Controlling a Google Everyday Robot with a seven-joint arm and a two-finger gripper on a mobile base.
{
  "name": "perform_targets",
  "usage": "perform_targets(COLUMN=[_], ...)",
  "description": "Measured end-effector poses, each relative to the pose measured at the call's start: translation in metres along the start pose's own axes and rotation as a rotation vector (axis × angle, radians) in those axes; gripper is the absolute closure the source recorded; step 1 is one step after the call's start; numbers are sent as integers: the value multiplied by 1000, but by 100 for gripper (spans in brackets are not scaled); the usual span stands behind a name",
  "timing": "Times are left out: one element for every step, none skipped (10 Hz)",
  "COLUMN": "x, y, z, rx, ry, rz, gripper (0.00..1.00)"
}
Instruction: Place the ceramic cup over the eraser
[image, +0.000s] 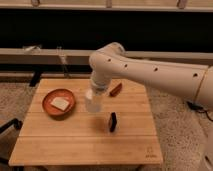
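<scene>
— Where's the cup (93, 103)?
— Hanging upright from the gripper (95, 95), whose fingers are clamped on its upper part, just left of and behind the eraser (113, 121).
— And the eraser?
— Uncovered on the bench (75, 145). A plate (46, 104) holding a white piece (60, 103) sits well to its left, with a brown stick (115, 89) behind it.
</scene>
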Motion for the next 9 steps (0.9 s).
perform_targets(x=[14, 22, 32, 44, 61, 67, 73, 82, 88], y=[-2, -2, -1, 2, 6, 9, 14, 19, 23], z=[-8, -13, -19, -23, -28, -28, -27, -26, -24], rx=[11, 18, 25, 27, 28, 25, 18, 11, 3], ry=[9, 16, 24, 34, 46, 50, 53, 55, 55], rz=[23, 36, 51, 67, 89, 98, 107, 121, 131], gripper=[100, 100, 100, 100, 100, 100, 100, 100, 100])
